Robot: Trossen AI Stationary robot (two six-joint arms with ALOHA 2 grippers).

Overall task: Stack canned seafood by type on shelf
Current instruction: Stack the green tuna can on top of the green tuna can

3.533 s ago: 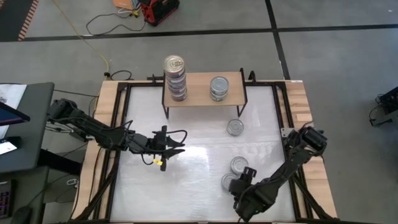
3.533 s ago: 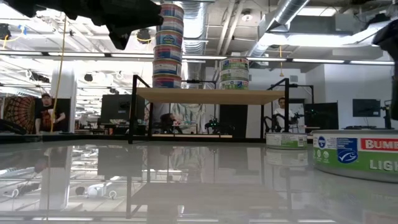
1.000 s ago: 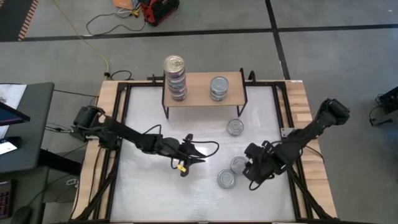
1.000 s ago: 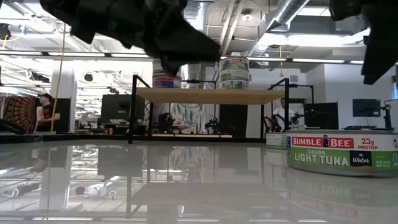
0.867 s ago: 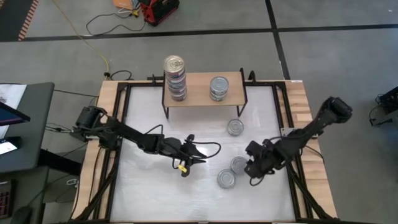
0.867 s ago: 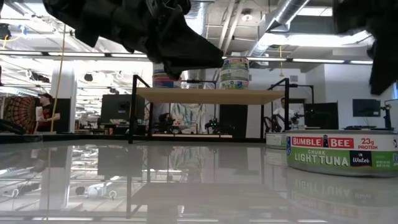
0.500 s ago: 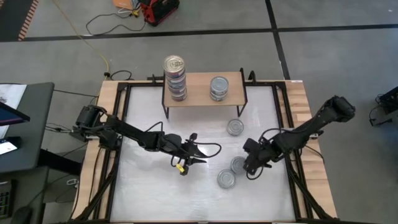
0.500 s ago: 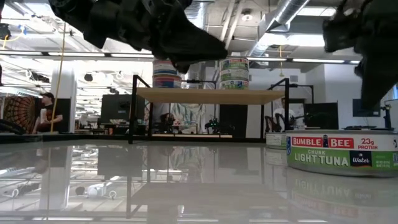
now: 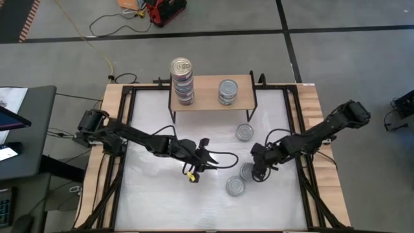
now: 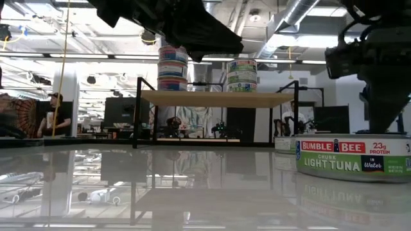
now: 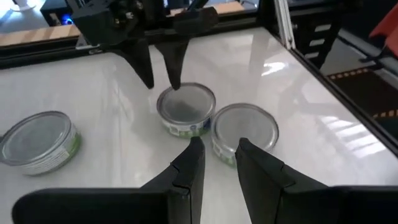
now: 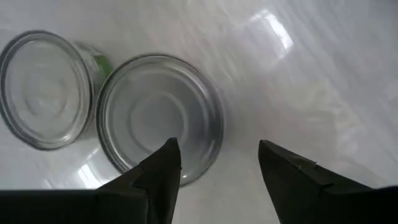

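Note:
The shelf (image 9: 212,96) stands at the table's far edge with a tall stack of tins (image 9: 182,81) on its left and a short stack (image 9: 227,92) on its right. Three silver-lidded tins rest flat on the table: one near the shelf (image 9: 244,133), one mid-right (image 9: 248,171) and one nearer (image 9: 235,186). My right gripper (image 12: 217,149) is open just above the mid-right tin (image 12: 158,118), one finger over its lid and one beyond its rim. My left gripper (image 11: 217,146) hovers at mid-table, fingers a little apart and empty, pointing at those tins.
The table's wooden rails (image 9: 310,103) run along both sides. The two nearer tins sit side by side, almost touching (image 11: 214,121). A yellow tag on a cable (image 9: 191,175) hangs below my left arm. A broad bare stretch of white table (image 9: 162,200) lies at the near left.
My right gripper has swung toward the table's far side, from beside the two nearer tins to over the mid-right tin. My left gripper has drifted a little toward the table's right. The nearest tin has turned and shifted a little to the left; the others have stayed where they were.

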